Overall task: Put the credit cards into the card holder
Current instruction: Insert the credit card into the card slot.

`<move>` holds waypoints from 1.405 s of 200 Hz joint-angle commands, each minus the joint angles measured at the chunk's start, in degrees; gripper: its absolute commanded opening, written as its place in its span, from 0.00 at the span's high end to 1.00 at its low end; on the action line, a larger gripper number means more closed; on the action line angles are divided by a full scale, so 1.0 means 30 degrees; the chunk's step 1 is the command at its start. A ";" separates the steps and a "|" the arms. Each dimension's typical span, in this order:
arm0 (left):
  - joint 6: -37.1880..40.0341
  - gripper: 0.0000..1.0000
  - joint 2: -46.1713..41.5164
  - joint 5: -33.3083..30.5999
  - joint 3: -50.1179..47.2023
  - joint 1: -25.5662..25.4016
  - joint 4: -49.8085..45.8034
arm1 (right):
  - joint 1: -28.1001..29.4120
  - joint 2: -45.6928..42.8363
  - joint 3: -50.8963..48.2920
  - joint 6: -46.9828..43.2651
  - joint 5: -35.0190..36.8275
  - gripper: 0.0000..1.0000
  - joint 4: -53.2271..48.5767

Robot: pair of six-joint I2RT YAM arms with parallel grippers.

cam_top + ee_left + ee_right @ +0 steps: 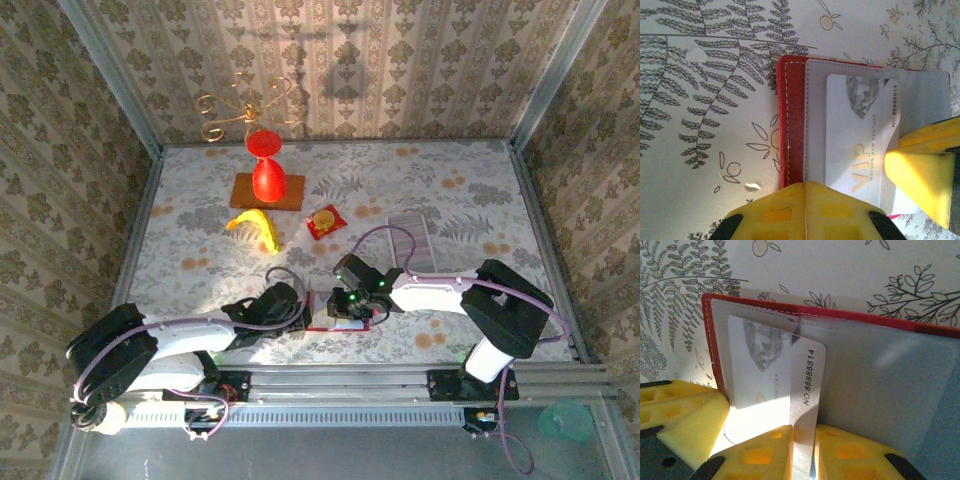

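At six o'clock on the surface [480, 190], the card holder [792, 125] lies open, left tool [805, 207] clenched at its edge. Right tool [803, 450] pinches a half-pocketed card [807, 380]: best keep it flat, sliding deeper.

The dark-red card holder [791, 125] lies open and flat on the table [715, 165], pale inside up. A white credit card [855, 140] lettered VIP sits partly in its pocket, slightly askew. A banana and a snack packet lie well beyond the holder.
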 commanded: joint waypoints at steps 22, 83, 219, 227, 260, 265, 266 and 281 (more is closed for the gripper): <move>-0.0002 0.86 -0.1358 -0.0003 -0.0627 -0.0161 -0.0903 | 0.0182 0.0242 0.0371 -0.0057 0.0824 0.84 -0.0659; -0.0204 0.83 -0.0871 0.0058 -0.1089 -0.0151 0.0034 | 0.0161 0.0213 0.0567 -0.0056 0.0564 0.89 -0.0574; -0.0352 0.87 0.0386 0.0623 -0.1086 -0.0377 0.1771 | 0.0511 -0.0393 0.1122 -0.0526 0.0966 0.84 -0.1453; -0.0306 0.86 0.0302 0.0541 -0.1085 -0.0405 0.1654 | 0.0511 -0.0698 0.1162 -0.0691 0.1288 0.82 -0.2009; -0.0203 0.84 -0.0092 0.0418 -0.1028 -0.0418 0.1203 | 0.0523 -0.2012 0.1125 -0.1135 0.2338 0.75 -0.3788; -0.0181 0.84 -0.0168 0.0372 -0.1004 -0.0426 0.1099 | 0.0511 -0.2177 0.1066 -0.1164 0.2400 0.74 -0.3934; -0.0163 0.83 -0.0178 0.0379 -0.0986 -0.0416 0.1087 | 0.0511 -0.2213 0.1057 -0.1166 0.2403 0.74 -0.3963; -0.0115 0.83 -0.0383 0.0302 -0.1027 -0.0421 0.1012 | 0.0513 -0.2642 0.0835 -0.1150 0.2700 0.73 -0.4368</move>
